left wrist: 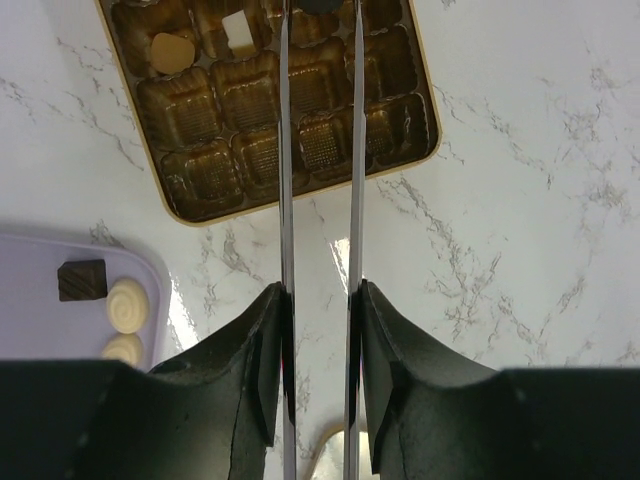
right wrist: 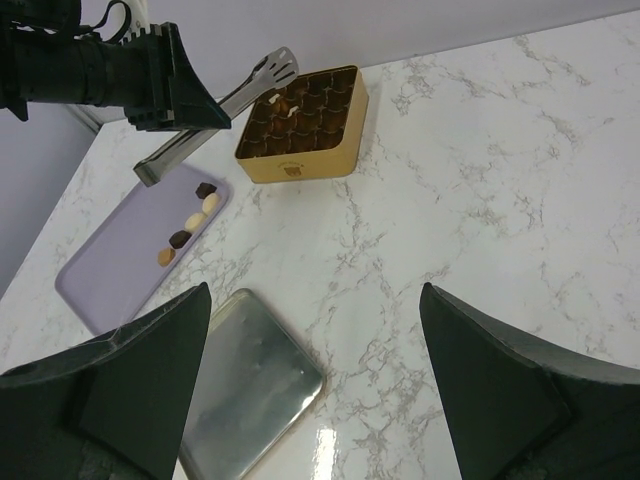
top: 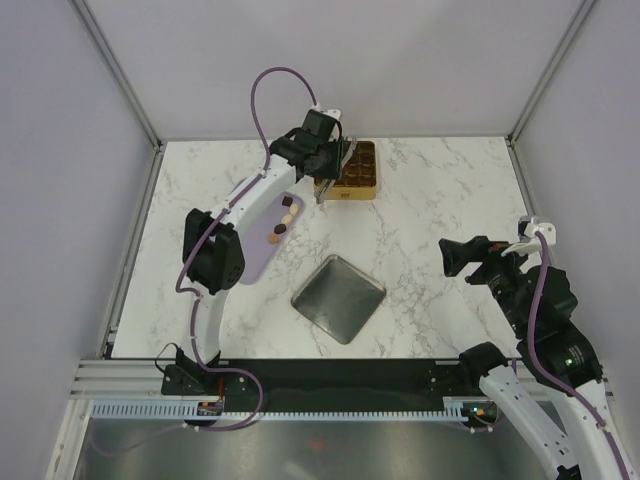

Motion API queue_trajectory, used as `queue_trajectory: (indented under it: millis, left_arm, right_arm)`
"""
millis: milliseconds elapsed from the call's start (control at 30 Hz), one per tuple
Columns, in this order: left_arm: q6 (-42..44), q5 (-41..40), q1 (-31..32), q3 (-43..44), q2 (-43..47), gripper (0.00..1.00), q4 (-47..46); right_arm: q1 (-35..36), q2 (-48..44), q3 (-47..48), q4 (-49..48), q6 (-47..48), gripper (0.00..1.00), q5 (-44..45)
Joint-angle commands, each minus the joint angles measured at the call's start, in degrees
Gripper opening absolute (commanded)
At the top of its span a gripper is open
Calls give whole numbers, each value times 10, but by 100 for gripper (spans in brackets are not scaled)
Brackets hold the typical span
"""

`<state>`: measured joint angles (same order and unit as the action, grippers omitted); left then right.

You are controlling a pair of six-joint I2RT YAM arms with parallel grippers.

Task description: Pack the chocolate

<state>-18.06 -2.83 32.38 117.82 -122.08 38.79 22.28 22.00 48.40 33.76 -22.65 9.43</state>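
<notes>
The gold tin (top: pixel 357 172) stands at the table's back; in the left wrist view (left wrist: pixel 200 175) most compartments are bare, with a tan chocolate (left wrist: pixel 170 52) and a white one (left wrist: pixel 237 30) in the far row. Several chocolates (top: pixel 281 226) lie on the lilac board (top: pixel 258 250), also in the right wrist view (right wrist: pixel 192 220). My left gripper (top: pixel 327 158) (left wrist: pixel 320 290) is shut on metal tongs (left wrist: pixel 286 150) (right wrist: pixel 255 80) whose tips reach over the tin. A dark piece (left wrist: pixel 320 4) shows between the tips. My right gripper (top: pixel 457 258) (right wrist: pixel 315 292) is open and empty.
A square silver tray (top: pixel 338 298) (right wrist: pixel 245 380) lies on the marble near the table's middle front, just left of my right gripper. The lilac board's corner (left wrist: pixel 30 300) is close to the tin's near left side. Grey walls close in the table.
</notes>
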Motion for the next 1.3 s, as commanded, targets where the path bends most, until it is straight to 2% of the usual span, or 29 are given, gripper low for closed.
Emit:
queue_trajectory:
  millis: [0,400,800,1000,1267]
  left_arm:
    - [29,15,4,43,-19,40,-44]
    - [46,4,4,56,-75,44,-43]
    - [52,-6,4,61,-83,50,-43]
    - [51,-8,5,54,-57,50,-42]
    - [44,-5,6,2,52,50,-41]
  right_arm:
    - [2,7,5,-25,8,94,12]
    - [2,16,-8,-38,7,94,14]
    - [1,16,-13,-41,4,94,16]
    - [2,14,-10,-40,2,94,13]
    - [3,7,-4,-33,-5,94,7]
